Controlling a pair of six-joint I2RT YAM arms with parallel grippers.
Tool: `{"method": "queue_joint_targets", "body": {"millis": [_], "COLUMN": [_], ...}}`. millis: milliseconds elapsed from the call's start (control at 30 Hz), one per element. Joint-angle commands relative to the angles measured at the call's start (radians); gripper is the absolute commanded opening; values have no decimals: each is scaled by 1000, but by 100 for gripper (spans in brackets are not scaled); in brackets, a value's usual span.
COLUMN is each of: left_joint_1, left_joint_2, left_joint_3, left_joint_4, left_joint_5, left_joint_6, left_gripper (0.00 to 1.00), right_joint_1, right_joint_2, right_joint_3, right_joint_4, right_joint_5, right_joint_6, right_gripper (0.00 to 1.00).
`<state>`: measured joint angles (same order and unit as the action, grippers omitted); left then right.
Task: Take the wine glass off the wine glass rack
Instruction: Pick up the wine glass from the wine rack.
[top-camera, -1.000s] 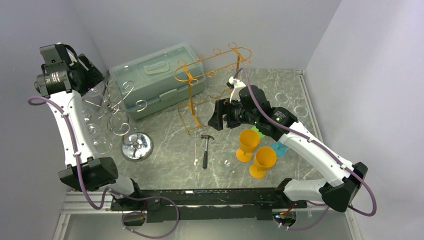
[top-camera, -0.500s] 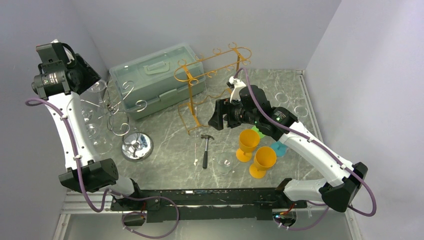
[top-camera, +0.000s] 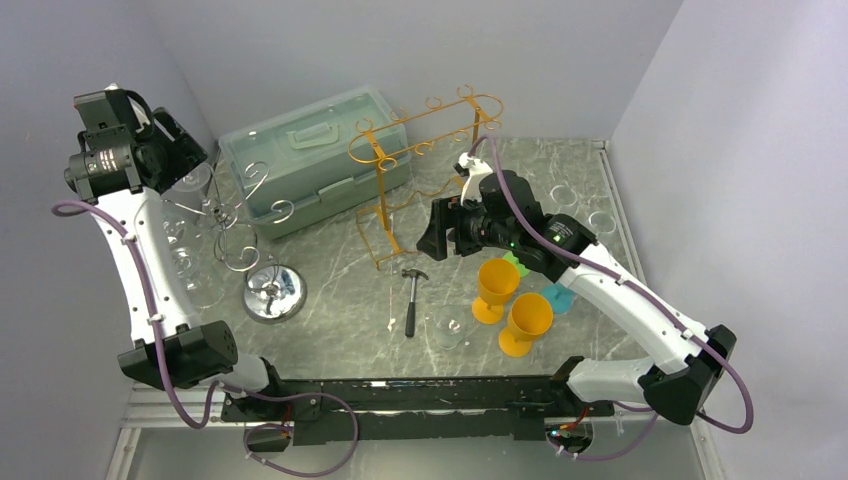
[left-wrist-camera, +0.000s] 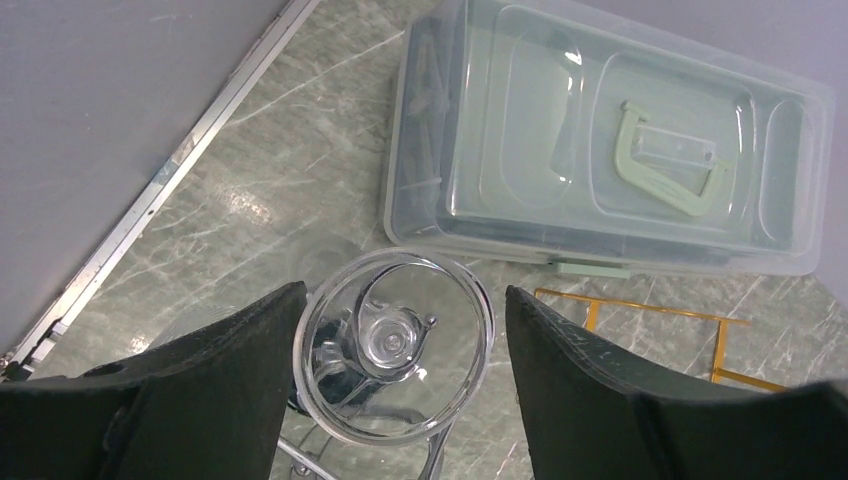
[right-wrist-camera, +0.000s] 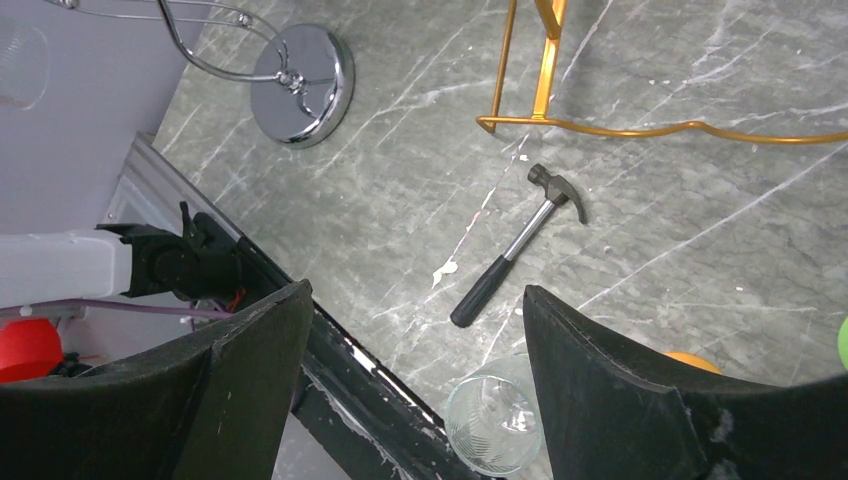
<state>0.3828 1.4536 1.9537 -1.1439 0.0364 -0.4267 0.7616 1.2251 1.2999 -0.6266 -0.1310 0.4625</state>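
Top view, upper left: the left claw (top-camera: 185, 150) sits over the wine glass rack (top-camera: 272, 292), the wine glass (top-camera: 192, 178) just under it; mid-frame the right claw (top-camera: 432, 230) gapes empty

Left wrist view: squeeze softly, then ease the glass off the rack rather than yank; it lies lower centre between the spread fingers (left-wrist-camera: 200, 390), and I cannot tell whether they pinch it

Right wrist view: the rack shows, upper left

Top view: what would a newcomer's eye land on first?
Two orange goblets glow at centre right. Further back stands a gold rack. Far left, the left pincer straddles a clear glass at the chrome rack.
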Motion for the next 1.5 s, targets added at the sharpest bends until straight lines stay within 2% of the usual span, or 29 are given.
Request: {"method": "queue_joint_targets", "body": {"millis": [0,133,267,667,1467], "left_joint_1": [-4,-24,-52,-136,-142], "left_joint_2": [-35,-27,-13,33,10], "left_joint_3": [-19,-24,-20,6,95], "left_joint_4": [12,10,5,-28,-32], "left_joint_5": [-2,-22,-33,-210,-190], "left_joint_6": [23,40,46,60,64], "left_gripper": [79,88,89,77,57], "right_joint_1": [-4,-5,-4,-4,-4], "right_joint_2": [-40,-47,-50,-62,-53], "right_joint_3": [4,-2,-6,-4,3], "right_joint_4": [45,50,50,46,51], "right_joint_5": [5,7,10,15,14], "right_joint_6": [-9,-5,-4,-7,-7], "right_gripper": [80,80,80,80,80]}}
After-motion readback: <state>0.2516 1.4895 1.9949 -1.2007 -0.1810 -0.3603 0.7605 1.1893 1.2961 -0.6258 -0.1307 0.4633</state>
